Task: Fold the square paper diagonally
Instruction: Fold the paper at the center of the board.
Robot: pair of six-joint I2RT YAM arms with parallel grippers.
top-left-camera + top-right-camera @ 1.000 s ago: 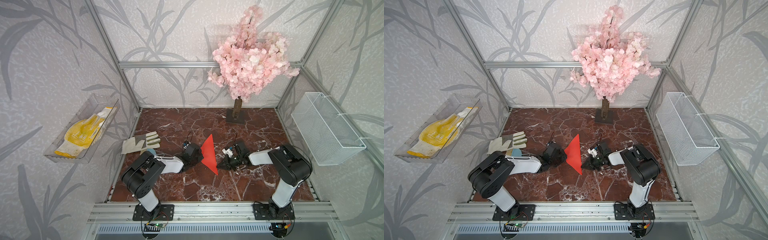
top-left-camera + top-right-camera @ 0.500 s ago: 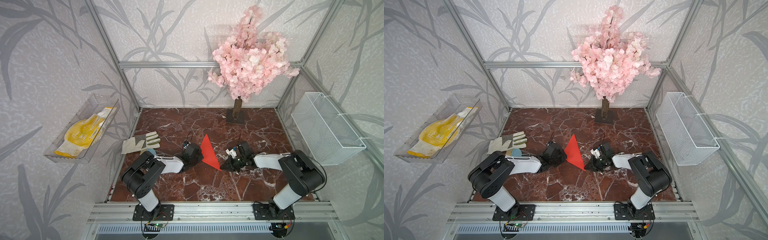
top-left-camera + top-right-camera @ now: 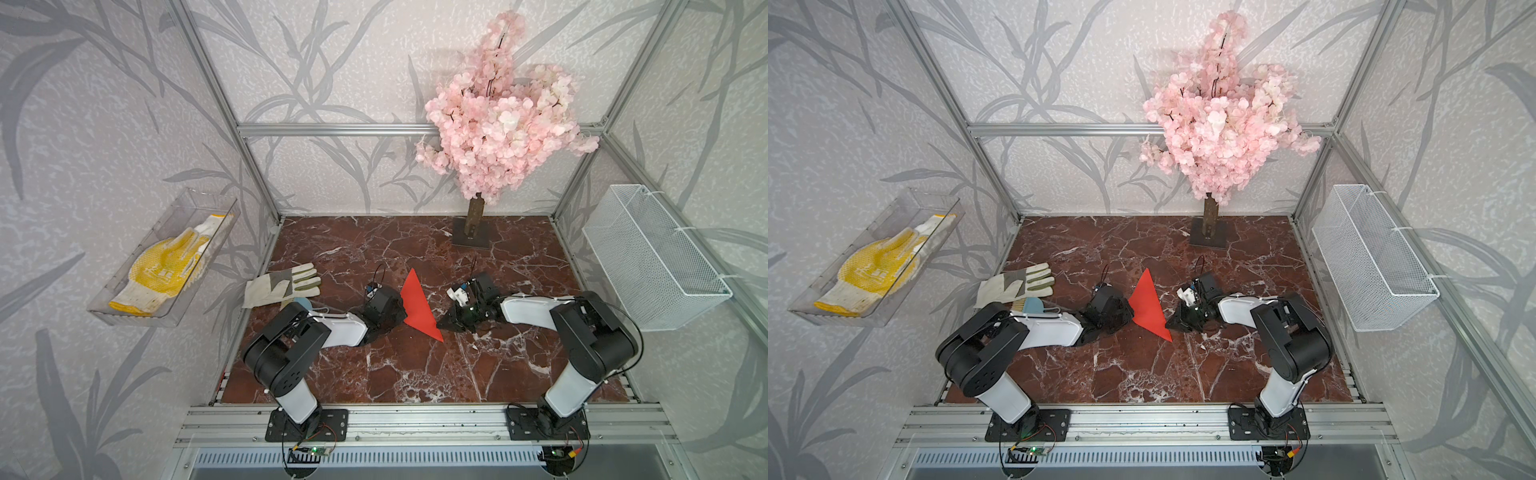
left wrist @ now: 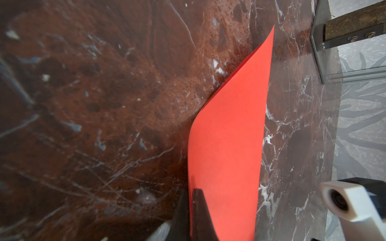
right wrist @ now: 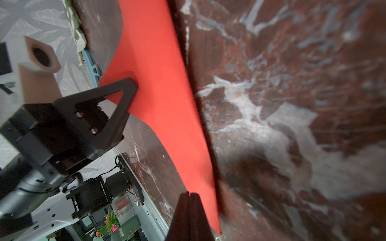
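Red paper (image 3: 417, 309); tree stand near, glove farther apart.

Triangular paper (image 3: 417, 306) between left gripper (image 3: 401, 319), right gripper (image 3: 443, 325); both apparently touching it.

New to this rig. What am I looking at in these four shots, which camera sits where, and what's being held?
Two small robot arms are bolted to the front rail of a marble-look table. Two pictures come from one camera head overhead and show nearly the same view. The other two come from a camera on each arm's wrist. On the table lie the square paper, red-orange and already a triangle, a pale work glove and, at the back, a pink blossom tree. The left hand is shut on a corner of the paper, which curls up off the table there. The right hand is shut on nothing, its tips at the paper's long edge near the front corner; whether it presses there is unclear.
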